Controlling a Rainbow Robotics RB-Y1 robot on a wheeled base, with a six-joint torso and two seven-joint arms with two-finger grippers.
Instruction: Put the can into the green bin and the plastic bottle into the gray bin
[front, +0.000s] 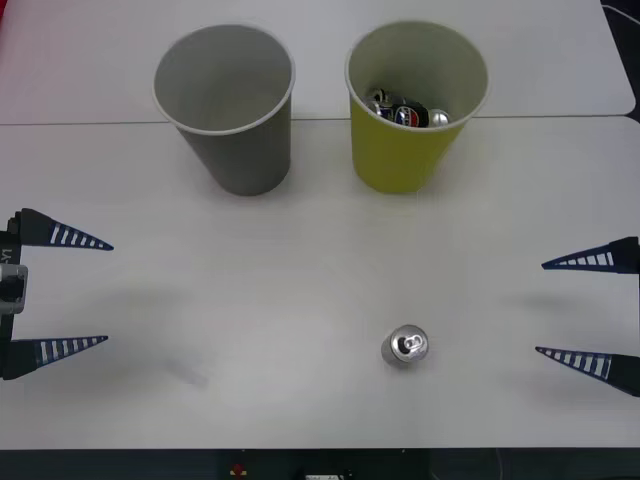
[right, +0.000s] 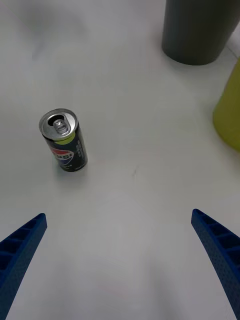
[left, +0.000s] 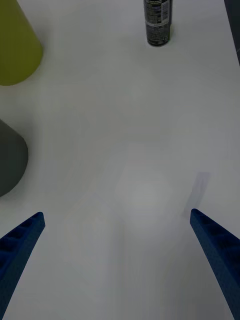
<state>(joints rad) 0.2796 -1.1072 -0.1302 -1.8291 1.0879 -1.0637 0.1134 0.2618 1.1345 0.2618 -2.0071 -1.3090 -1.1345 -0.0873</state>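
Front view: we see the can (front: 405, 346) upright on the table (front: 300, 300), ahead of the right gripper (front: 575, 310), off toward one finger, well apart. Right fingers spread, empty; left gripper (front: 70, 292) also spread, empty, far from it. Green bin (front: 415, 105) already holds cans; gray bin (front: 228, 105) looks empty. We judge the can light, stiff, smooth, easy to tip; grip mid-body. No plastic bottle anywhere. Gray bin floor partly hidden.
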